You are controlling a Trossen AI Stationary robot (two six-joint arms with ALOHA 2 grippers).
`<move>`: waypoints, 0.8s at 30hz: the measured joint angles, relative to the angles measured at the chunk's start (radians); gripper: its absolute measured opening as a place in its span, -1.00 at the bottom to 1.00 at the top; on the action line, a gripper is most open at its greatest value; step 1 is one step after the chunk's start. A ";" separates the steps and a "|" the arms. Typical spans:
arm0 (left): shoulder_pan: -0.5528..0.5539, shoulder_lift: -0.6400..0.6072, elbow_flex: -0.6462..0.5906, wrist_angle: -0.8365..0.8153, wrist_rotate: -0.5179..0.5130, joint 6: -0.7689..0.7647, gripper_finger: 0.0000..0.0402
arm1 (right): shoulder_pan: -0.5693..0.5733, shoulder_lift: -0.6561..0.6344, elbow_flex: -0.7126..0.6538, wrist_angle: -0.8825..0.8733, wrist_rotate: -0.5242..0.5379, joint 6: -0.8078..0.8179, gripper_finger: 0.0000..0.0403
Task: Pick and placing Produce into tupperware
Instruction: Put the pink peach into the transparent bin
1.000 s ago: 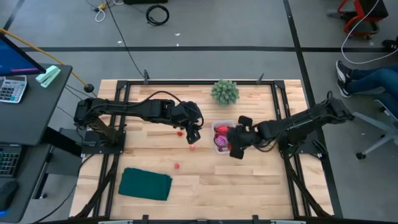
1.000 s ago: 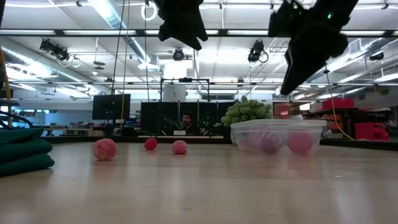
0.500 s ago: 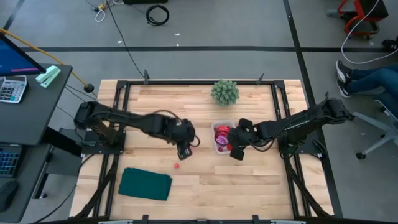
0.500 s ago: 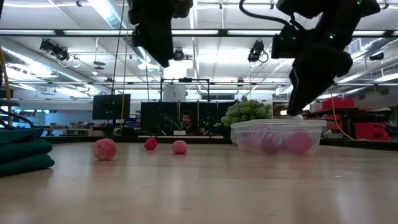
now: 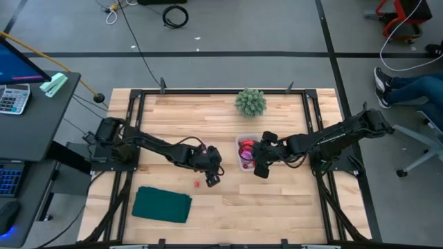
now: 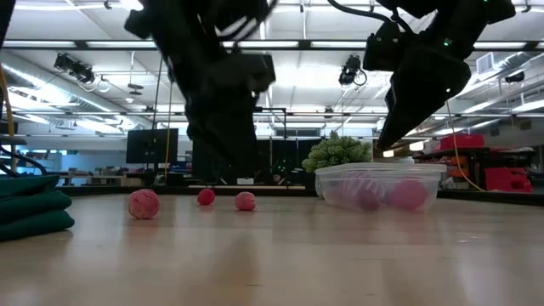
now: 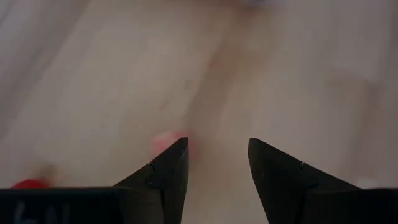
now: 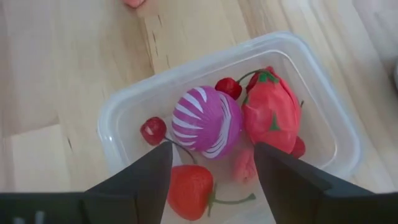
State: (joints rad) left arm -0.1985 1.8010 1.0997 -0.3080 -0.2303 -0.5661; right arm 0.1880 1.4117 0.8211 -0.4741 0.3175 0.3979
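Note:
The clear tupperware stands right of the table's middle. It holds a purple-striped ball, a larger red piece, cherries and a strawberry. My right gripper hangs open just above the tub's right side, touching nothing. My left gripper is open and low over the bare wood left of the tub. A small red berry lies on the table close beside it and shows blurred past one fingertip. In the low view three red pieces lie on the wood.
A green bushy plant stands at the far edge behind the tub. A dark green folded cloth lies at the near left. Black frame rails run along the table's sides. Bare wood lies between cloth and tub.
My left gripper has dropped low and moved toward the table's near edge, ending close beside the loose red berry. My right gripper has stayed over the tub. The tub and the loose pieces have not moved.

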 joint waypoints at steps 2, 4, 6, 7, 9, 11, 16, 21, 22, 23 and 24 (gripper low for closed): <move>0.011 0.012 -0.013 -0.005 -0.019 -0.001 -0.14 | 0.000 0.000 0.000 0.005 0.000 -0.013 0.17; 0.022 0.019 -0.015 -0.006 -0.023 -0.001 -0.14 | 0.000 0.000 0.000 0.017 0.000 -0.026 0.17; 0.028 0.032 -0.013 0.014 -0.025 -0.003 -0.14 | 0.000 0.000 0.000 0.020 0.001 -0.043 0.17; 0.029 0.037 -0.013 0.009 -0.025 -0.005 -0.14 | 0.000 0.000 0.000 0.024 0.001 -0.050 0.17; 0.029 0.050 -0.013 0.015 -0.025 -0.007 -0.14 | 0.000 0.000 0.000 0.024 0.001 -0.059 0.17; 0.028 0.073 -0.013 0.022 -0.025 -0.016 -0.14 | 0.000 0.000 0.000 0.027 0.000 -0.059 0.17; 0.027 0.116 -0.011 0.020 -0.032 -0.033 -0.14 | 0.000 0.000 0.000 0.028 0.000 -0.059 0.17; 0.027 0.119 -0.010 0.025 -0.043 -0.051 -0.14 | -0.001 0.000 0.000 0.028 0.000 -0.059 0.17; 0.027 0.118 -0.010 0.026 -0.042 -0.051 -0.14 | -0.001 0.000 0.000 0.028 -0.001 -0.059 0.17; 0.027 0.118 -0.010 0.027 -0.042 -0.051 -0.14 | -0.001 0.000 0.000 0.026 0.000 -0.059 0.17; 0.027 0.118 -0.010 0.027 -0.042 -0.051 -0.15 | -0.001 0.000 0.000 0.027 -0.001 -0.059 0.17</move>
State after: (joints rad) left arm -0.1711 1.9186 1.0893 -0.2808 -0.2724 -0.6174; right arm 0.1871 1.4120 0.8215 -0.4470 0.3170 0.3386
